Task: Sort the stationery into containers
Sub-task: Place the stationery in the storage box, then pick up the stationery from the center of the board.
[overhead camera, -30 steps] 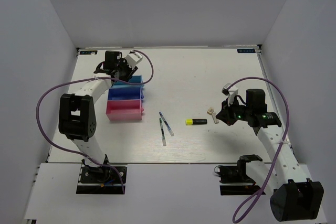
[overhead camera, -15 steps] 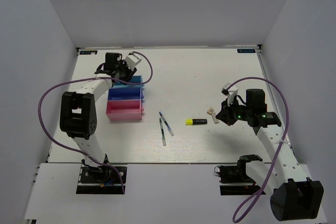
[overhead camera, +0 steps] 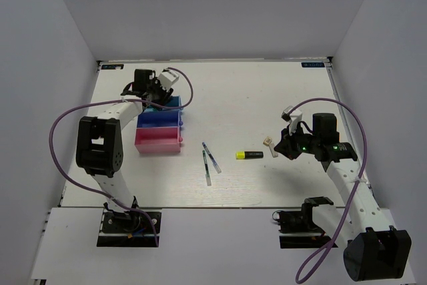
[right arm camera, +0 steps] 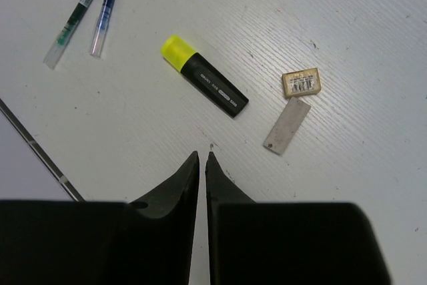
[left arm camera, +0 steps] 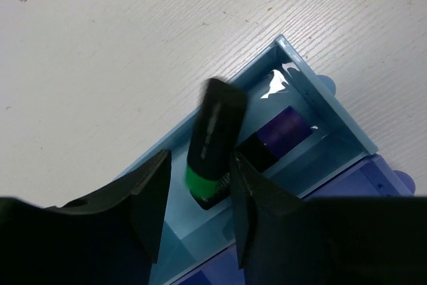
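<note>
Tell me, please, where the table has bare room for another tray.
Bare: far stretch between the light blue tray and the right arm, and the near strip in front of the pens. Crowded: the row from pens through yellow highlighter to right end effector.

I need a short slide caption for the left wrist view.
Green-ended black highlighter between the fingers of the left gripper, over the light blue plastic tray holding a purple-ended black highlighter.

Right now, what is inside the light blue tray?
A purple-ended highlighter lies in the light blue tray. A green-ended highlighter tilts into it between the left gripper fingers. Those fingers cover the tray's near end.
</note>
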Motion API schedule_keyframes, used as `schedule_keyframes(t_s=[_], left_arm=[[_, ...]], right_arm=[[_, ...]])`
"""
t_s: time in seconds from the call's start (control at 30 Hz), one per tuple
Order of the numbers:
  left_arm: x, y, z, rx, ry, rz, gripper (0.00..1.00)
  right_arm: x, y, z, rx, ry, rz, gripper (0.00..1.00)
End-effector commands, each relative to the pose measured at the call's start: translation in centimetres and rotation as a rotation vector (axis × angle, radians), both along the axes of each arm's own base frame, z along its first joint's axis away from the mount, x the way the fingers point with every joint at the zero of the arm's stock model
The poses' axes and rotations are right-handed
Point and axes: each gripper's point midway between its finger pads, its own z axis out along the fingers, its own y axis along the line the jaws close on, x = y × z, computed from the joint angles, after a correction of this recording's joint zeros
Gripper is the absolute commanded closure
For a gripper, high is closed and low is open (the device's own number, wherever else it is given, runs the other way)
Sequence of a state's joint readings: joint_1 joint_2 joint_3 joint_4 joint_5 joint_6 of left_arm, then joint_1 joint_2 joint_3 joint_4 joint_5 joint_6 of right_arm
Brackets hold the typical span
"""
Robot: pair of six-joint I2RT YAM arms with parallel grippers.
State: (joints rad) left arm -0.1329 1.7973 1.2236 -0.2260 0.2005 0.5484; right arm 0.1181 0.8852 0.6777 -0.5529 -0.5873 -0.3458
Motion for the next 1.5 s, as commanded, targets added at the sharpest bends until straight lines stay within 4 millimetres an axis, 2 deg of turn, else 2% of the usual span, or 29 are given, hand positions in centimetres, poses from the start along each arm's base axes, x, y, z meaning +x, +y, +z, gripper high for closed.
schedule_keyframes(t_s=[0.0, 0.17, 0.23, 0.3, 0.33, 0.37, 0.43, 0.47, 0.5, 0.53, 0.57, 0.6, 0.63, 0.67, 0.73, 0.77, 0.8, 0.83, 0.87, 0.9, 0.93, 0.97, 1.0, 1.07, 1.13, 1.27, 1.37, 1.47], left_arm=[[0.3, 0.4, 2.4, -0.001, -0.060, 0.025, 0.48], [0.2, 0.5, 3.8, -0.010, -0.089, 0.038, 0.45], [0.3, 0.3, 5.0, -0.029, -0.118, 0.051, 0.45], [-0.2, 0.0, 7.2, -0.064, -0.160, 0.072, 0.60], [-0.6, -0.2, 8.7, -0.106, -0.180, 0.115, 0.72], [-1.2, -0.9, 8.9, -0.113, -0.175, 0.130, 0.92], [-2.9, -1.2, 12.1, -0.217, -0.185, 0.237, 1.00], [-4.3, -2.1, 11.7, -0.237, -0.129, 0.245, 0.98], [-5.3, -3.3, 12.7, -0.289, -0.102, 0.217, 0.90], [-8.0, -3.5, 13.3, -0.342, -0.030, 0.251, 0.77], [-9.2, -4.5, 13.4, -0.417, 0.022, 0.284, 0.50], [-11.0, -5.8, 15.0, -0.504, 0.038, 0.259, 0.38], [-13.4, -6.0, 13.8, -0.527, 0.076, 0.260, 0.29], [-14.7, -6.4, 13.5, -0.598, 0.133, 0.304, 0.24], [-18.8, -6.4, 12.3, -0.650, 0.183, 0.290, 0.20], [-20.9, -6.2, 11.2, -0.665, 0.224, 0.310, 0.20], [-22.0, -6.0, 10.3, -0.660, 0.247, 0.314, 0.20], [-23.4, -5.8, 8.6, -0.650, 0.282, 0.322, 0.20], [-25.5, -5.2, 7.7, -0.643, 0.281, 0.318, 0.20], [-26.1, -4.8, 7.2, -0.633, 0.279, 0.319, 0.20], [-27.1, -4.3, 5.2, -0.603, 0.308, 0.339, 0.20], [-27.7, -4.0, 5.9, -0.617, 0.255, 0.325, 0.20], [-28.6, -3.7, 5.2, -0.600, 0.274, 0.330, 0.20], [-29.2, -3.3, 5.0, -0.617, 0.224, 0.325, 0.20], [-29.5, -3.3, 5.3, -0.638, 0.192, 0.319, 0.19], [-30.0, -3.3, 4.9, -0.652, 0.182, 0.309, 0.19], [-30.2, -3.3, 4.0, -0.656, 0.178, 0.311, 0.19], [-30.0, -3.3, 4.6, -0.664, 0.158, 0.302, 0.18]], right_arm=[[0.0, 0.3, 0.8, 0.011, -0.022, 0.021, 0.89], [0.0, 0.3, 0.9, 0.015, -0.022, 0.026, 0.81], [-0.1, 0.4, 0.7, 0.014, -0.016, 0.030, 0.71], [-0.1, 0.4, 0.6, 0.015, -0.013, 0.034, 0.61], [-0.3, 0.5, 0.5, 0.014, -0.009, 0.042, 0.48], [-0.5, 0.7, 0.1, 0.008, -0.013, 0.082, 0.42], [-1.2, 1.2, -0.7, 0.010, 0.001, 0.151, 0.31], [-1.3, 1.4, -1.3, -0.015, -0.025, 0.219, 0.27], [-2.3, 2.0, -1.8, -0.002, 0.010, 0.287, 0.21], [-2.7, 2.9, -1.7, 0.015, 0.004, 0.357, 0.13], [-2.5, 3.0, -1.8, -0.010, -0.067, 0.437, 0.10], [-2.2, 3.3, -1.8, -0.016, -0.108, 0.477, 0.10], [-2.1, 3.4, -2.8, -0.039, -0.112, 0.510, 0.10], [-1.4, 3.3, -3.5, -0.083, -0.179, 0.565, 0.10], [0.6, 3.6, -4.3, -0.149, -0.220, 0.633, 0.10], [0.9, 3.6, -4.5, -0.158, -0.205, 0.643, 0.16], [1.1, 3.8, -5.4, -0.169, -0.168, 0.663, 0.19], [1.1, 3.7, -6.5, -0.184, -0.129, 0.693, 0.23], [2.4, 4.0, -6.3, -0.199, -0.142, 0.707, 0.26], [2.4, 4.3, -6.4, -0.209, -0.141, 0.728, 0.30], [3.2, 4.1, -7.2, -0.238, -0.140, 0.736, 0.30], [3.2, 4.5, -7.7, -0.243, -0.126, 0.752, 0.32], [3.3, 4.8, -7.8, -0.248, -0.138, 0.776, 0.32], [3.9, 4.8, -8.9, -0.270, -0.122, 0.778, 0.33], [4.2, 5.6, -9.1, -0.279, -0.127, 0.788, 0.33], [4.2, 6.3, -10.7, -0.305, -0.099, 0.827, 0.33], [4.4, 6.0, -12.3, -0.366, -0.093, 0.830, 0.33], [4.7, 5.9, -13.5, -0.429, -0.111, 0.847, 0.35]])
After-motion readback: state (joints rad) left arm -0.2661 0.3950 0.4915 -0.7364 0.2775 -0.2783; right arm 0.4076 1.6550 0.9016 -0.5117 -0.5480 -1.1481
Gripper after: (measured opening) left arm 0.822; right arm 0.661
